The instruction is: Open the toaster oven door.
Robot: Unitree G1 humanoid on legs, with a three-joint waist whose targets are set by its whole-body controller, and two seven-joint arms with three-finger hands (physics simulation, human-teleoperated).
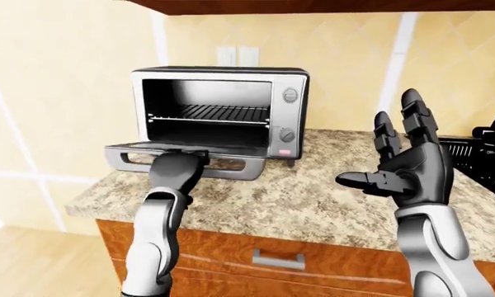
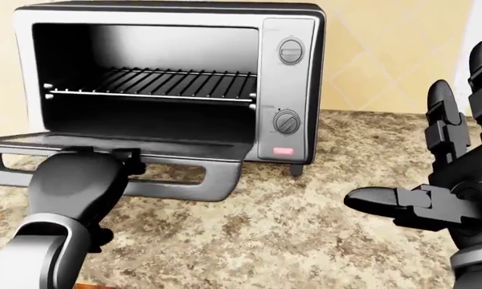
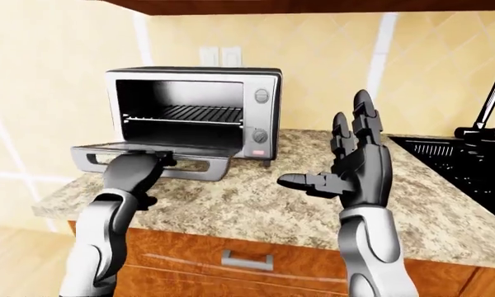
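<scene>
Beside the open toaster oven, right hand spread.

Left hand reaches low with fingers hidden; right hand raised, fingers spread

No text can be read; small markings above the toaster oven knobs are illegible
</scene>
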